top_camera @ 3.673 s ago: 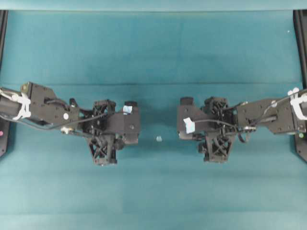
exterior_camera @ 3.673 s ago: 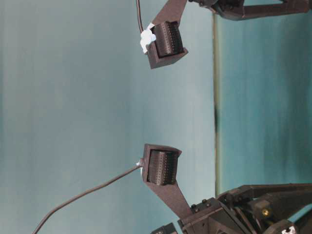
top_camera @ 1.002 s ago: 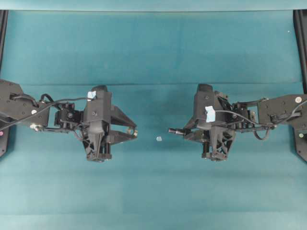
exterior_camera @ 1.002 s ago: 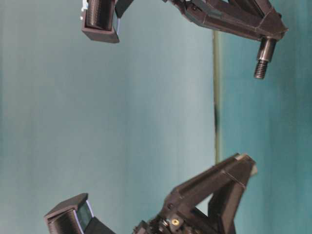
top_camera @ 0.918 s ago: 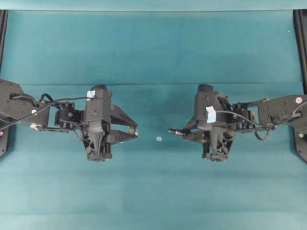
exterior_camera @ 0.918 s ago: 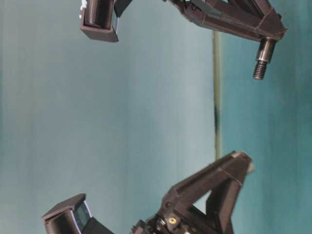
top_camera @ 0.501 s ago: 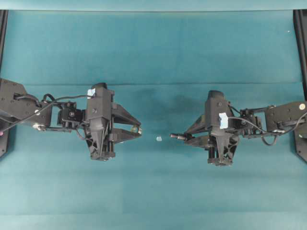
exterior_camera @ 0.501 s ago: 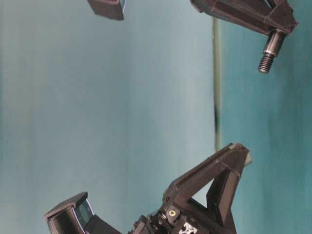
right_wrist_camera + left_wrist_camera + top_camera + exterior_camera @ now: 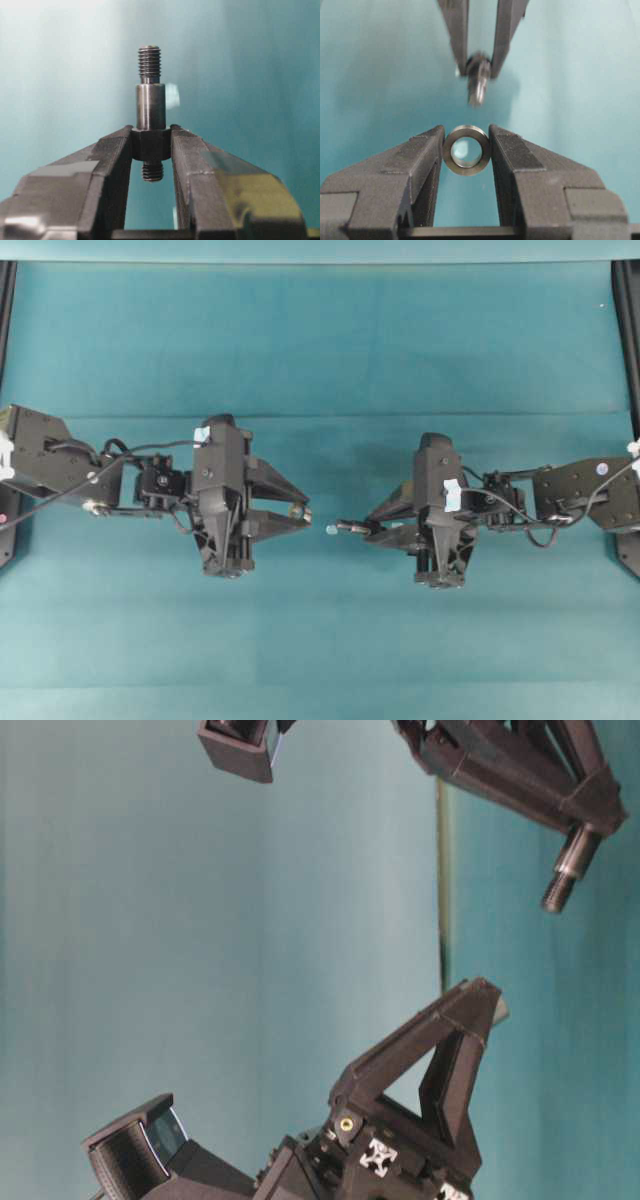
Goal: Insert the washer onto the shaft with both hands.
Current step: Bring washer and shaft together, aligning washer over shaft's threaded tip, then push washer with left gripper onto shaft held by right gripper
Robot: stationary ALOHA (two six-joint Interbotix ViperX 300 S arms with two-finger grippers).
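At centre of the left wrist frame, the left hand [image 9: 466, 150] clenches the washer [image 9: 466, 149], bore facing the shaft [image 9: 477, 82] just above it, which the right hand [image 9: 151, 145] grips, threaded tip pointing almost along the bore axis.

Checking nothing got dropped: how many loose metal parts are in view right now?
2. The washer sits clamped in the left hand; the threaded shaft is gripped by the right hand, tip pointing toward the washer. A tiny whitish fleck lies between.
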